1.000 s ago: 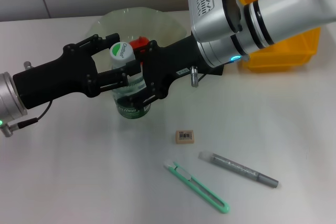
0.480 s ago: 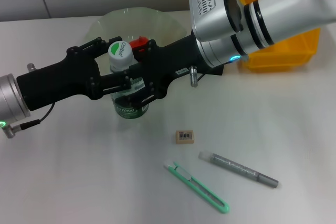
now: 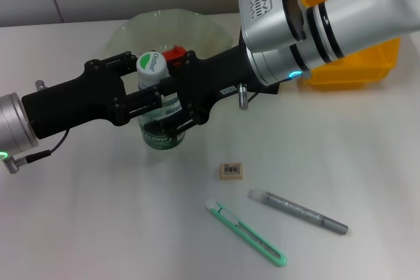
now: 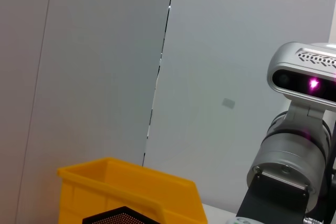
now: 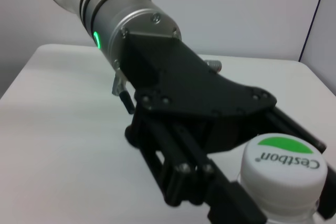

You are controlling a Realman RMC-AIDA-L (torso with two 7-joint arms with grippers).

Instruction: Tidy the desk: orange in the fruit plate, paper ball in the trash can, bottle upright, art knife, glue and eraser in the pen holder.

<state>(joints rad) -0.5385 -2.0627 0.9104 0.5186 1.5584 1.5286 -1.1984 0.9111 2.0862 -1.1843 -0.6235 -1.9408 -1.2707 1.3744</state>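
Observation:
In the head view a clear bottle [image 3: 159, 117] with a white and green cap [image 3: 149, 63] stands almost upright on the white desk. My left gripper [image 3: 146, 86] reaches in from the left and my right gripper [image 3: 174, 94] from the right. Both are open around the bottle. The right wrist view shows the cap [image 5: 281, 162] beside the left gripper's fingers [image 5: 210, 182]. An eraser [image 3: 230, 170], a green art knife [image 3: 246, 233] and a grey glue stick [image 3: 298, 212] lie on the desk in front. A glass fruit plate [image 3: 164, 23] stands behind, with a red-orange thing [image 3: 174, 53] on it.
A yellow bin [image 3: 348, 63] stands at the back right under my right arm and also shows in the left wrist view [image 4: 131, 192]. A grey wall is behind the desk. No paper ball or trash can shows.
The bottle is still nearly upright. My left gripper has shifted a little to the right. The right arm has barely moved.

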